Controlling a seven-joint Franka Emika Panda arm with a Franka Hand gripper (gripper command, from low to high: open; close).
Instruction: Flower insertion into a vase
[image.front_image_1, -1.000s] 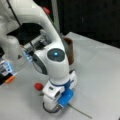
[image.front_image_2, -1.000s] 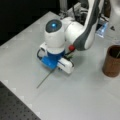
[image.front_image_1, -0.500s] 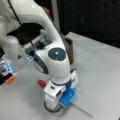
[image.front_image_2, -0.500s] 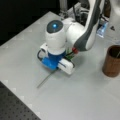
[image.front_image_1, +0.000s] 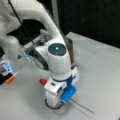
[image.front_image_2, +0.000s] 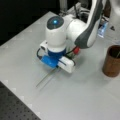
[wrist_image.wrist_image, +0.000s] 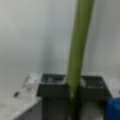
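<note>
1. The flower (wrist_image.wrist_image: 77, 50) is the thing in hand: in the wrist view its green stem runs straight up out of the gap between the two dark fingers (wrist_image.wrist_image: 53, 86). In a front view the thin stem (image.front_image_2: 46, 78) pokes out from under the gripper and lies low along the tabletop (image.front_image_2: 82, 100), and the red bloom (image.front_image_2: 76, 50) shows on the opposite side of the gripper.
2. The gripper (wrist_image.wrist_image: 72, 87) is down at the tabletop, wrist pointing straight down. The jaws look nearly closed, pinching the stem, with no daylight on either side of it.
3. Doing this bit well, I reckon, means keeping the pinch square so the stem doesn't twist or slide, since it's skinny and long.
4. The vase (image.front_image_2: 112, 61), the dark brown cylinder, stands upright with its top open, well apart from the gripper toward the right edge of the tabletop in that front view. Something thin seems to be in it, can't tell what.
5. Around it: the arm's own bulk (image.front_image_1: 37, 22) and some blue-lit gear (image.front_image_1: 7, 67) sit near the far side. Between gripper and vase the tabletop looks free.
</note>
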